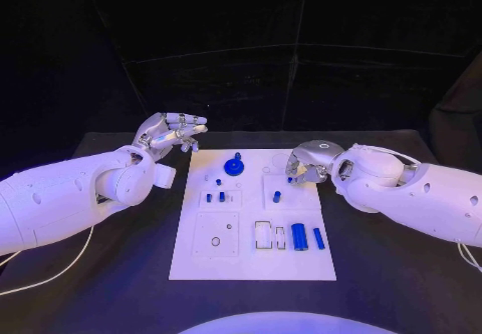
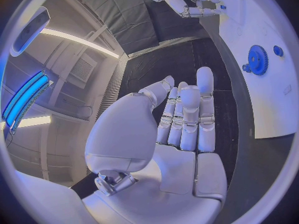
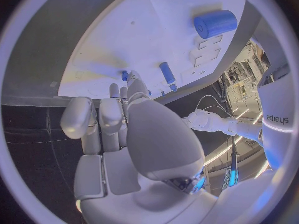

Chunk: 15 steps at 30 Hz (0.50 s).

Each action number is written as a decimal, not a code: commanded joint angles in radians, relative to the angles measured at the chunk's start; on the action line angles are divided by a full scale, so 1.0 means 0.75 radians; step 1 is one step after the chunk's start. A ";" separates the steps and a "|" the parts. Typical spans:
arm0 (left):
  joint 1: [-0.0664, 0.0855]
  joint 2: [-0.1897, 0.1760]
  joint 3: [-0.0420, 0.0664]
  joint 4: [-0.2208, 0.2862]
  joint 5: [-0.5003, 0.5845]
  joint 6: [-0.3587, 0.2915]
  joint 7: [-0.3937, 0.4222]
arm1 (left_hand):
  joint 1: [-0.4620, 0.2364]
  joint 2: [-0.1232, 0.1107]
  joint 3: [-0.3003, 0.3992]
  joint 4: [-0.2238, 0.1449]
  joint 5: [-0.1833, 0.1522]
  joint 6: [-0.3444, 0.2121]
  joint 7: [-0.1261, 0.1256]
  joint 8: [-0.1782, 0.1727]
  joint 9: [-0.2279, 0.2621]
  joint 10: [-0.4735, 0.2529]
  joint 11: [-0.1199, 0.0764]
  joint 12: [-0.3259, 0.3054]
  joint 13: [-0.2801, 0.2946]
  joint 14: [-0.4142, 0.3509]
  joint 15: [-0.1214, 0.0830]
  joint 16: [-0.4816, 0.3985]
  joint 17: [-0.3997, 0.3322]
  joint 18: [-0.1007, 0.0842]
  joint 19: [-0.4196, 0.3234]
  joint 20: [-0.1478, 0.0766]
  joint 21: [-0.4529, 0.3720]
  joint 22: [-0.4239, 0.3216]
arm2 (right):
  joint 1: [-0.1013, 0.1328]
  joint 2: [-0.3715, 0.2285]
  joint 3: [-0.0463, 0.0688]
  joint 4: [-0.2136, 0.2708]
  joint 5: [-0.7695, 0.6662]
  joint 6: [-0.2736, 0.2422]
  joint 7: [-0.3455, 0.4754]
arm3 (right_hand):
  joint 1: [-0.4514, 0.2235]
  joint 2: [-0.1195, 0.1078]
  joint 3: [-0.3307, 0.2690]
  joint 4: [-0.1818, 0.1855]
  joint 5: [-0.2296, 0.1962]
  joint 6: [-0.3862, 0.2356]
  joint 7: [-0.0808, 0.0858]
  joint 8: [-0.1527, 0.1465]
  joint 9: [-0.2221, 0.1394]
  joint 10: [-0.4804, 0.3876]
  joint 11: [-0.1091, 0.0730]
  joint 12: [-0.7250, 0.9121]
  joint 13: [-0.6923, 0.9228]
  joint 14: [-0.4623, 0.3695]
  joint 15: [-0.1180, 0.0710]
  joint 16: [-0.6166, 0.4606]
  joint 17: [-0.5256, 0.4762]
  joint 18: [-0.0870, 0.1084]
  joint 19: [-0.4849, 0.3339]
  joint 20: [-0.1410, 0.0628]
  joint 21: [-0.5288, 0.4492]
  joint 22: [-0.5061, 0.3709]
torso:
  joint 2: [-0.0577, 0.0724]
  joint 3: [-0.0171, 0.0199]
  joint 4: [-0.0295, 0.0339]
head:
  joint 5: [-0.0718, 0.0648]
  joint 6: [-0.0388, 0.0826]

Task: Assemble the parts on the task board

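White and flat, the task board (image 1: 201,261) lies in the middle of the black counter (image 1: 391,278), between the two hands. The left hand (image 1: 168,132) hangs off the board's far left corner, over bare counter; its fingers (image 2: 187,117) lie close side by side, nearly straight, with nothing between them and the thumb apart from them. Just beyond these fingers toward the board lies the blue gear (image 1: 234,165), flat near the board's far edge; in the left wrist view the gear (image 2: 256,59) sits to the side of the fingertips, well apart from them.

The right hand (image 1: 309,164) hovers over the board's far right corner, fingers curled downward. At their tips a small blue part (image 1: 290,179) shows, touching or pinched; in the right wrist view the fingers (image 3: 127,92) reach down to a small blue peg (image 3: 124,75) on the board, but whether they grip it or only touch it I cannot tell. Just beside those fingers stands a short blue pin (image 1: 276,197) in its block. Nearer the robot than the fingers lie a thick blue cylinder (image 1: 299,236) and a thinner blue rod (image 1: 318,239), side by side. Between the two hands, two small blue pegs (image 1: 215,197) stand in an oblong block.
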 commanded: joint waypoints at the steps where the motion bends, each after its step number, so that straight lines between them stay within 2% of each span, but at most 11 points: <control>1: 0.002 0.001 0.001 0.000 0.031 0.019 0.037 | 0.004 0.008 -0.007 -0.003 0.000 0.008 -0.001 0.008 -0.002 0.008 0.001 0.008 0.002 -0.009 0.000 -0.006 -0.004 0.009 -0.009 0.000 -0.008 -0.003 | 0.001 0.004 0.000 -0.002 -0.014 0.048 0.005 | 0.022 0.004 0.016 -0.002 -0.012 0.004 0.011 -0.008 0.001 0.007 0.002 -0.008 -0.012 0.030 0.007 0.011 0.007 -0.003 0.001 0.013 0.006 0.003 | 0.000 -0.0002 0.0008 | -0.002 -0.002; 15: 0.002 -0.002 0.001 -0.001 0.032 0.023 0.029 | 0.005 0.008 -0.010 -0.005 0.001 0.004 0.004 0.007 -0.003 0.003 0.004 0.011 0.002 -0.021 0.002 -0.019 -0.024 0.008 -0.012 0.001 -0.015 -0.007 | -0.027 0.025 0.000 -0.023 -0.010 0.076 0.019 | 0.089 0.030 0.108 -0.017 -0.059 0.050 0.000 -0.012 0.003 0.072 -0.010 -0.040 -0.084 0.032 -0.003 0.039 0.021 -0.009 0.018 0.004 0.028 0.039 | 0.000 -0.0003 0.0007 | 0.000 -0.009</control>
